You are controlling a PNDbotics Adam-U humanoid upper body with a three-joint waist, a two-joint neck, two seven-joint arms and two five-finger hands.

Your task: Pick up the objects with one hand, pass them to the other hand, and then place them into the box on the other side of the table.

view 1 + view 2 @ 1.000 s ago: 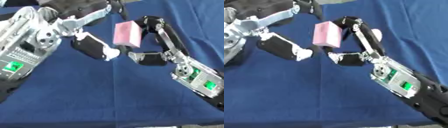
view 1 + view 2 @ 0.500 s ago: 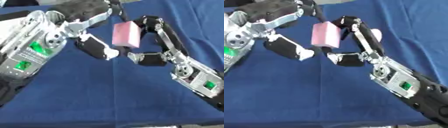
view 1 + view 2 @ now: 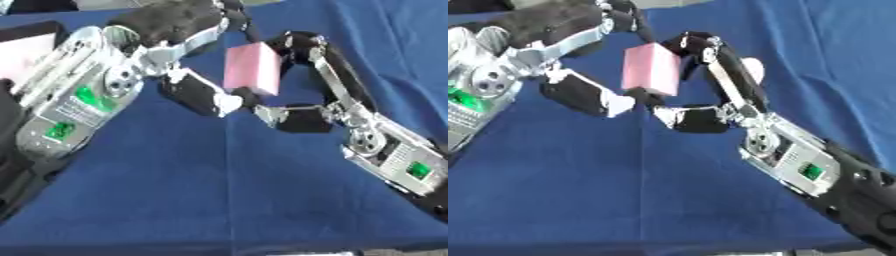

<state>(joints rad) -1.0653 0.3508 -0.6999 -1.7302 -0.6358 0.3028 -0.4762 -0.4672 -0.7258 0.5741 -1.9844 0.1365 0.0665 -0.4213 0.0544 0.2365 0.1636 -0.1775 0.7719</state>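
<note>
Where the two hands meet above the middle of the blue cloth-covered table [image 3: 219, 200], a pink rectangular block [image 3: 252, 68] is held upright in the air, clear of the cloth. The right hand [image 3: 319, 97] grips it: long fingers [image 3: 328, 70] arch over the block's far upper corner, and the thumb [image 3: 289, 116] closes beneath its lower edge, so the block is pinched between them. The left hand [image 3: 184, 75] reaches in from the view's left side, its fingers [image 3: 197, 35] extended across the top toward the block's upper left corner and its thumb [image 3: 206, 97], tipped in white, lying just beside the block's lower left corner. Whether the left hand's fingers actually touch the block cannot be told. The silver forearm of the left arm [image 3: 74, 110] carries green lights; the right arm [image 3: 398, 160] enters from the lower right. At the upper left edge part of a pale box [image 3: 22, 52] shows.
</note>
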